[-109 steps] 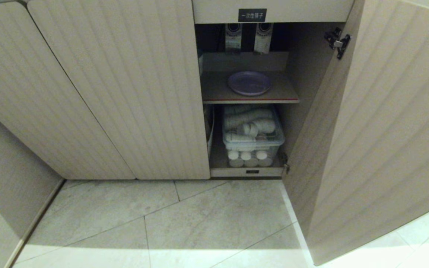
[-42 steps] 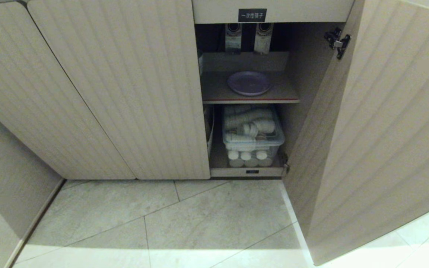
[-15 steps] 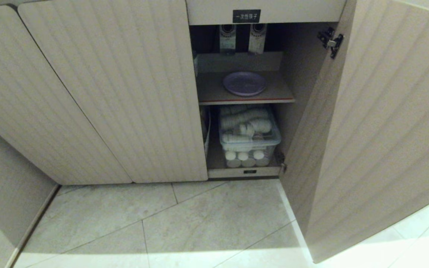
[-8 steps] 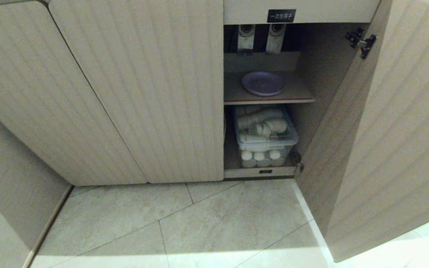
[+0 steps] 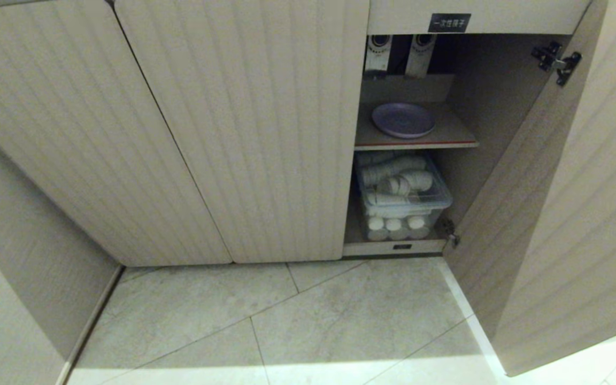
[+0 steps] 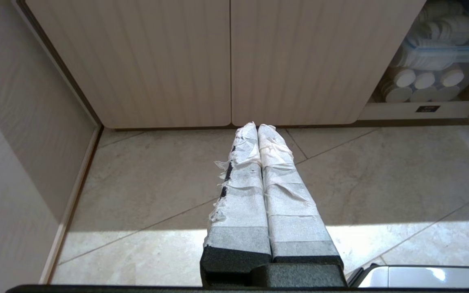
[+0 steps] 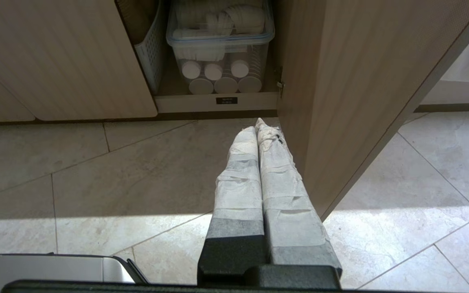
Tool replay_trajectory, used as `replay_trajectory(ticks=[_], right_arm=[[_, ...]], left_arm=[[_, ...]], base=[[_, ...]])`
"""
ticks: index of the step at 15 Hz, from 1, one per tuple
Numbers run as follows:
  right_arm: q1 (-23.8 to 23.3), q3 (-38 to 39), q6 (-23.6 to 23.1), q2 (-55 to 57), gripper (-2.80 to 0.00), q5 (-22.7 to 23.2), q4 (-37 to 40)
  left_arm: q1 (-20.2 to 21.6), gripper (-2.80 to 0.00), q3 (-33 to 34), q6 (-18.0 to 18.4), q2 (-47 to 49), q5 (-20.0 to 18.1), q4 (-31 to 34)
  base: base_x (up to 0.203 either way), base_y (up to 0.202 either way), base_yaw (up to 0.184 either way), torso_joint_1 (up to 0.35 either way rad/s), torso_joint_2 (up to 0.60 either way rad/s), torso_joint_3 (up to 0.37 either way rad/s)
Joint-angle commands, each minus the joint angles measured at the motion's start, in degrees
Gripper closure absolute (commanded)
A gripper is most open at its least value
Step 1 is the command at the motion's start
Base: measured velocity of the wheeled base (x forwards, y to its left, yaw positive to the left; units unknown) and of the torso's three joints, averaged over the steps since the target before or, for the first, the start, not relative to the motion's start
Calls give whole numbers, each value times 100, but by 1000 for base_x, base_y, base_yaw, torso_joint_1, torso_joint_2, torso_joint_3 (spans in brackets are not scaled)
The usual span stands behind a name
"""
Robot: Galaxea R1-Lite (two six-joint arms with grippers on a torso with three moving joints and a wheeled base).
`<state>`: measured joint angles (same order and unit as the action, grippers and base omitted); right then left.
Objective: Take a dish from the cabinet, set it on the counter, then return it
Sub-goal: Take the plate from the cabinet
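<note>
Right gripper (image 7: pixel 257 125): taped fingers pressed together, nothing between them, hanging low over the floor tiles (image 7: pixel 96 171) just beside the edge of the open door (image 7: pixel 340 101). Left gripper (image 6: pixel 257 127): likewise closed and empty, low over the tiles in front of the two shut doors (image 6: pixel 226 61). Neither arm shows in the head view; both look parked. Outward from there: the cabinet (image 5: pixel 244 133) stands with its right-hand door (image 5: pixel 580 214) swung wide, hinge (image 5: pixel 556 59) exposed. Inside, the dish (image 5: pixel 403 120) lies flat on the red-edged shelf (image 5: pixel 415 143), roughly centred, nothing on it or touching it. Above it, two hanging packets (image 5: pixel 399 53) at the back, and a black label (image 5: pixel 449 23) on the rail over the opening. Below the shelf, a clear bin (image 5: pixel 401 198) packed with white cups and lids, a white basket (image 7: pixel 149 53) just beside it. Counter not in view from any camera. Progress, as judged: the door is open and the dish is reachable, but whether the dish has yet to be fetched or has been put back cannot be told from how things lie. If at the start, all of it remains: reach in, grasp the rim, lift out, set on the counter, return. The open door sits close to the right arm and could crowd a reach.
</note>
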<state>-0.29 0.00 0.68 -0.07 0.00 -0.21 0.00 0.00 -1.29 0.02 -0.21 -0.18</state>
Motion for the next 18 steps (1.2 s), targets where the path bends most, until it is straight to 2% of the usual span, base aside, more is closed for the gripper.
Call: replay_trajectory(ticks=[1,18], right_arm=[[-5,0,2,7,0,0,3],[2,0,2,7,0,0,3]], left_arm=[[0,0,0,-3,-2,3,1],[0,0,0,-3,-2,3,1]], base=[[0,0,0,0,0,0],[0,0,0,0,0,0]])
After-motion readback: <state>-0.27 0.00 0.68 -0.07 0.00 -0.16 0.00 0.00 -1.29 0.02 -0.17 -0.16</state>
